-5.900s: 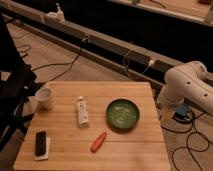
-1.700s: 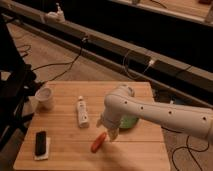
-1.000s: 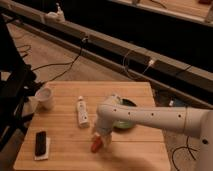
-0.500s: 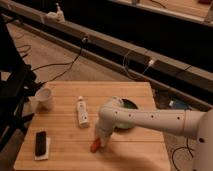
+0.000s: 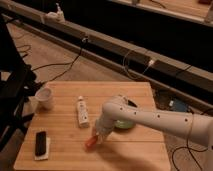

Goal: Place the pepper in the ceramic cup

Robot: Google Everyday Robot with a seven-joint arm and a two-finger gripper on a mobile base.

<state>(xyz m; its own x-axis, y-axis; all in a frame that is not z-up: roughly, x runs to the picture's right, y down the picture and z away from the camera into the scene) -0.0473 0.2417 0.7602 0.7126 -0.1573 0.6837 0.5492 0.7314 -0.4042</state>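
The orange-red pepper point(image 5: 90, 142) is held in my gripper just over the wooden table point(image 5: 65, 155) near the front middle, partly covered by my arm's end. My gripper point(image 5: 99, 135) is closed on the pepper's right end, at the tip of the white arm point(image 5: 150, 119) that reaches in from the right. The white ceramic cup point(image 5: 45, 98) stands upright at the table's left edge, far to the left of the gripper.
A white tube lies left of the gripper. The green bowl point(image 5: 125, 123) is mostly hidden behind the arm. A black block on a white pad point(image 5: 40, 143) lies front left. Cables run over the floor behind.
The arm swung in from the right over the table and came down onto the pepper. In the last second the gripper has closed on the pepper and lifted it a little.
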